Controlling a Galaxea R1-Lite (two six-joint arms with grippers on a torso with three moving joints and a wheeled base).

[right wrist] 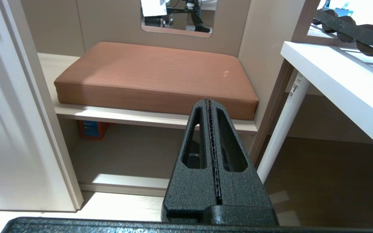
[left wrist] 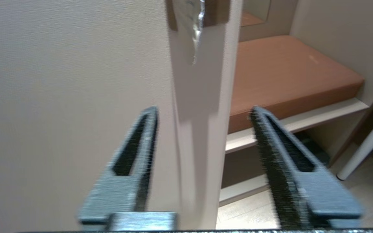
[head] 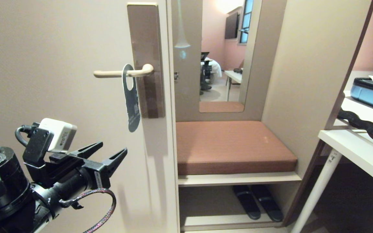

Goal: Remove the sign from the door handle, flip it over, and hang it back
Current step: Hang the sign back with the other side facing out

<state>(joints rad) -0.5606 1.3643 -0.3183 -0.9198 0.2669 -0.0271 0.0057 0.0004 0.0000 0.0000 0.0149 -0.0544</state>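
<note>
The sign (head: 131,100) hangs by its oval hole on the beige door handle (head: 115,73), blue-grey face outward, against the brown plate (head: 147,38) on the cream door. My left gripper (head: 113,150) is below and to the left of the sign, well apart from it, open with nothing between its fingers. In the left wrist view the gripper (left wrist: 202,113) points up along the door edge, and the sign's lower tip (left wrist: 193,26) shows far ahead. My right gripper (right wrist: 208,102) is parked, shut and empty, facing the bench.
Right of the door is a niche with a brown cushion (head: 231,145), a mirror (head: 225,55) above and dark slippers (head: 257,202) below. A white table (head: 358,152) with a blue case (head: 372,94) stands at the right.
</note>
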